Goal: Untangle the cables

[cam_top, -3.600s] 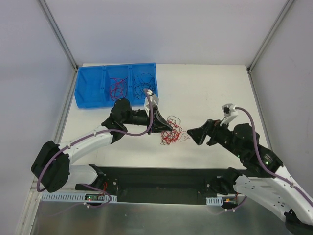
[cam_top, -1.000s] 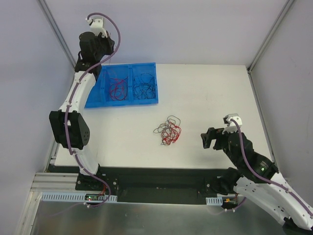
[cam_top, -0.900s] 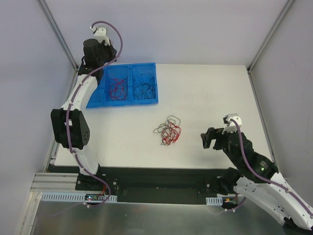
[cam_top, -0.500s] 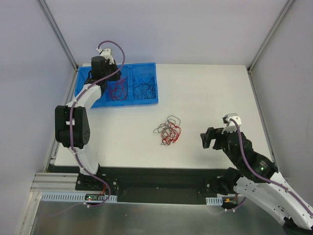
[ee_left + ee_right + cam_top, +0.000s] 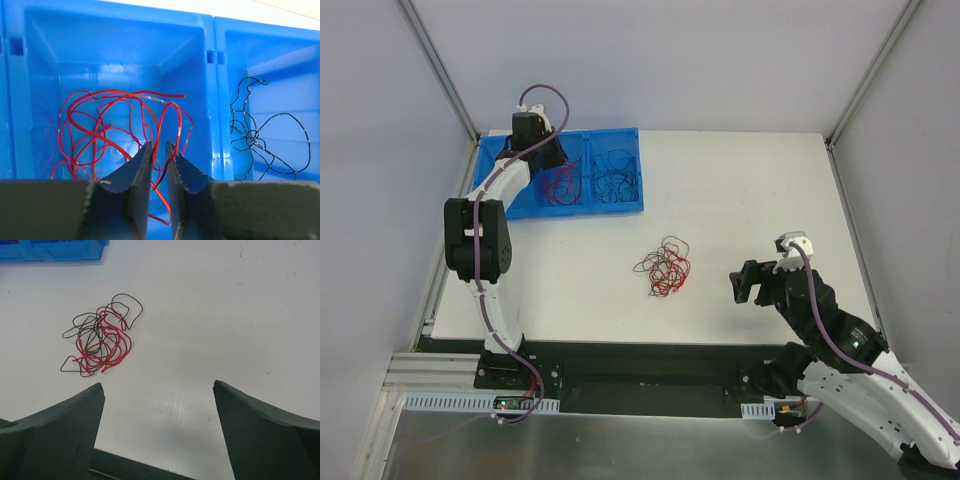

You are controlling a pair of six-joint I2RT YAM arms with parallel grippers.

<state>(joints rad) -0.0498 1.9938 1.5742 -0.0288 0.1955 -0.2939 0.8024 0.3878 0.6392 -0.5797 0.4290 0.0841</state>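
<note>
A loose tangle of red and black cables (image 5: 664, 268) lies on the white table, also in the right wrist view (image 5: 100, 342). My left gripper (image 5: 548, 160) hangs over the middle compartment of the blue bin (image 5: 632, 137). Its jaws (image 5: 159, 145) stand a narrow gap apart, with a red cable strand (image 5: 172, 127) running loosely through the gap down to its dark end. Below lies a pile of red cables (image 5: 100, 125). Black cables (image 5: 255, 135) lie in the right compartment. My right gripper (image 5: 735, 285) is open wide and empty (image 5: 159, 384), to the right of the tangle.
The blue bin stands at the table's back left; its left compartment (image 5: 500, 170) is partly hidden by my left arm. The grey walls and frame posts (image 5: 440, 70) close in on the sides. The table's near edge (image 5: 150, 467) lies just below my right gripper.
My left arm left the tangle, swung up high at the back left, then came down over the bin's middle compartment. The right arm pulled back slightly and has since held still.
</note>
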